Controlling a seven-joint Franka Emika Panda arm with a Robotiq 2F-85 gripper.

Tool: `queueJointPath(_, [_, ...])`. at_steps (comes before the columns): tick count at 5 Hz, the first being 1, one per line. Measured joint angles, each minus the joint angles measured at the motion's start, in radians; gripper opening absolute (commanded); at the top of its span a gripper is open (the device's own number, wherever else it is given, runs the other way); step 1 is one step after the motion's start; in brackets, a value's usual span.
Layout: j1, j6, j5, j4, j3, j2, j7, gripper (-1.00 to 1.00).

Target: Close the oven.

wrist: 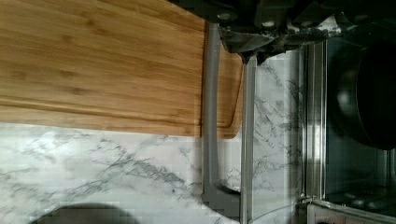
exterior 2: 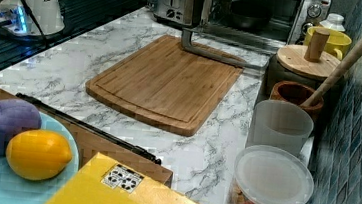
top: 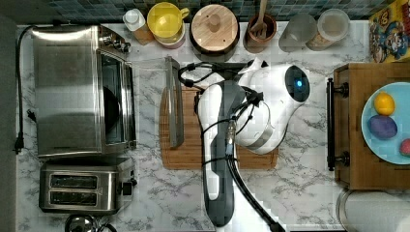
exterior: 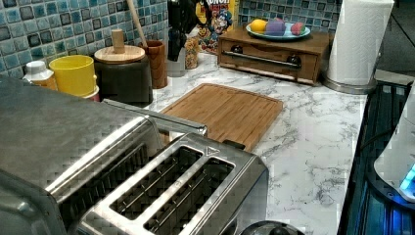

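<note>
A white marble-patterned countertop (top: pixel 159 193) runs beneath a wall of blue-green tiles (exterior: pixel 58 29). The oven (top: pixel 67 92) stands at the top view's left, its glass door (top: pixel 150 101) dropped flat and open, with the bar handle (top: pixel 174 101) lying over the near edge of a bamboo cutting board (exterior 2: pixel 166 80). A dark pan (exterior 2: pixel 248 13) sits inside the oven. A two-slot toaster (top: pixel 80 187) stands just beside the oven. Along the tiles stand a yellow mug (top: pixel 167 21), a wooden-lidded canister (top: pixel 214 29) and a utensil pot (top: pixel 261 31). At the top view's right, a wooden box (top: pixel 362 164) carries a blue plate of fruit (top: pixel 372 140).

The cutting board and the marble toward the top view's bottom lie open. The white robot arm (top: pixel 251 111) hangs over the board and hides part of it. In the wrist view the gripper (wrist: pixel 254 39) is cut off at the frame edge above the handle; I cannot tell whether its fingers are apart or together.
</note>
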Motion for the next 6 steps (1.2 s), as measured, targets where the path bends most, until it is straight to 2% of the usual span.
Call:
queueJointPath(3, [-0.007,0.021,0.065,0.028,0.027,0.262,-0.044,-1.00])
queueJointPath(4, [-0.009,0.036,0.182,0.000,0.027,0.296,-0.049,-1.00])
queueJointPath(6, [-0.014,0.037,0.198,0.000,0.023,0.295,-0.121,-1.00])
